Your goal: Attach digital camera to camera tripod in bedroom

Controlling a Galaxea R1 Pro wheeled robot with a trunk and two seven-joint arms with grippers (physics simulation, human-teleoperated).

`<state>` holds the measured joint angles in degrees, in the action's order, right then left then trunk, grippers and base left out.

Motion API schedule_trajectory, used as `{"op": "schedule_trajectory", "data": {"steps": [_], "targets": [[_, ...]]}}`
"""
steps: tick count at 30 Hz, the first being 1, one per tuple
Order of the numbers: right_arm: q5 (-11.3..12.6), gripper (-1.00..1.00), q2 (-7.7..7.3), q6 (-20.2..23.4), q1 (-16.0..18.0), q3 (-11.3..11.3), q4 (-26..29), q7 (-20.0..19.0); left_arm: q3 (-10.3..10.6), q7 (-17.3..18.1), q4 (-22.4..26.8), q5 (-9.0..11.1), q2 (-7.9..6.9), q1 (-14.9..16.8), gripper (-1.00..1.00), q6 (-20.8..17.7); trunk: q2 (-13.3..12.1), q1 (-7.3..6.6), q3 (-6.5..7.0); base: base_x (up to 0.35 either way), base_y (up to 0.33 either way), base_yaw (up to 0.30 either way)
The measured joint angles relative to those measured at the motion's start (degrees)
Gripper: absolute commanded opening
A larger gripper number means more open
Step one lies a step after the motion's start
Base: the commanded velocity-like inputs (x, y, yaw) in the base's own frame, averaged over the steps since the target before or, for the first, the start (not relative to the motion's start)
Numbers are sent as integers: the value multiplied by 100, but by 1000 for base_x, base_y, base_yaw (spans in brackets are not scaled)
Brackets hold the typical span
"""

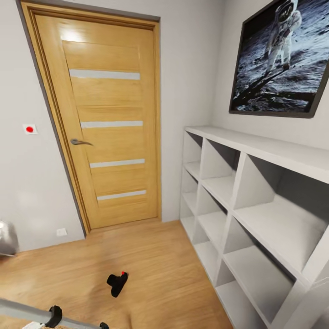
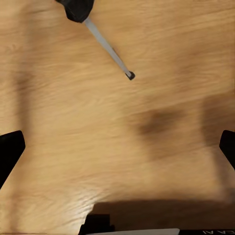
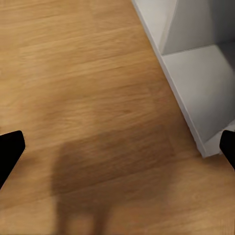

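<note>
The digital camera, small and black with a red button, lies on the wood floor in front of the door. A silver leg of the camera tripod with a black joint crosses the head view's lower left corner. The left wrist view looks down on the floor and on a tripod leg ending in a small black foot. My left gripper is open over bare floor, its fingertips far apart. My right gripper is open too, above the floor beside the shelves.
An oak door with frosted strips stands shut at the back. White cube shelves line the right wall, with their base near my right gripper. A moon-landing picture hangs above. A grey rounded shape sits at the left edge.
</note>
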<state>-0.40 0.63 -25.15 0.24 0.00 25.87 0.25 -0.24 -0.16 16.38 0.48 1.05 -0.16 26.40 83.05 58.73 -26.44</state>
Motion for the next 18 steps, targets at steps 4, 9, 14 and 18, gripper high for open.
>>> {"op": "schedule_trajectory", "data": {"steps": [4,9,14,18], "targets": [[0,100,4,0,0,0,0,-1,0,0,-1,0,0,0,100,-1,0,0,0,5,-2,267],[0,100,0,0,0,0,0,-1,0,0,-2,0,0,0,100,-2,0,0,0,2,0,285],[0,100,0,0,0,0,0,-1,0,0,-1,0,0,0,100,-2,0,-1,0,102,-40,191],[0,100,-1,0,0,0,0,-1,0,0,3,0,0,0,100,-2,1,-2,0,212,-119,46]]}}
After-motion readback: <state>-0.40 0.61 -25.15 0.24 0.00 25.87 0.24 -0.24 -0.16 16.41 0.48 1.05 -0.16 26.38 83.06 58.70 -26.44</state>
